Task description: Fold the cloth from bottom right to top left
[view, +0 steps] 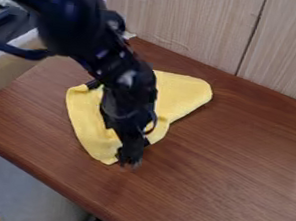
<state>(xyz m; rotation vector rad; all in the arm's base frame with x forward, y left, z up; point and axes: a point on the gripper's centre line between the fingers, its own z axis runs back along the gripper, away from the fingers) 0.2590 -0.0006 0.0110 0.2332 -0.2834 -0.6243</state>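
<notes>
A: End effector? Where's it at?

B: Pointing down at the near end of the cloth, just right of its near corner. Tips low, by the worktop. Can't tell if they touch it.

A: Clenched, released, grasping?

B: Can't tell from here. Dark on dark down there. Can't say whether it has cloth either.

A: Arm?

B: Black, in from the far left, slanting down across the middle of the cloth. Hides a good part of it.

A: Cloth state?

B: Yellow, on the left half of the worktop. One rounded lobe goes out far and right, another part runs near and left to a blunt corner. Edge cuts inward between them on the right side. Left edge rumpled at its far end. Layers under the arm: hidden.

A: Surroundings?

B: Brown wood worktop, pale wood-grain panel along the far side, grey floor near left.
</notes>
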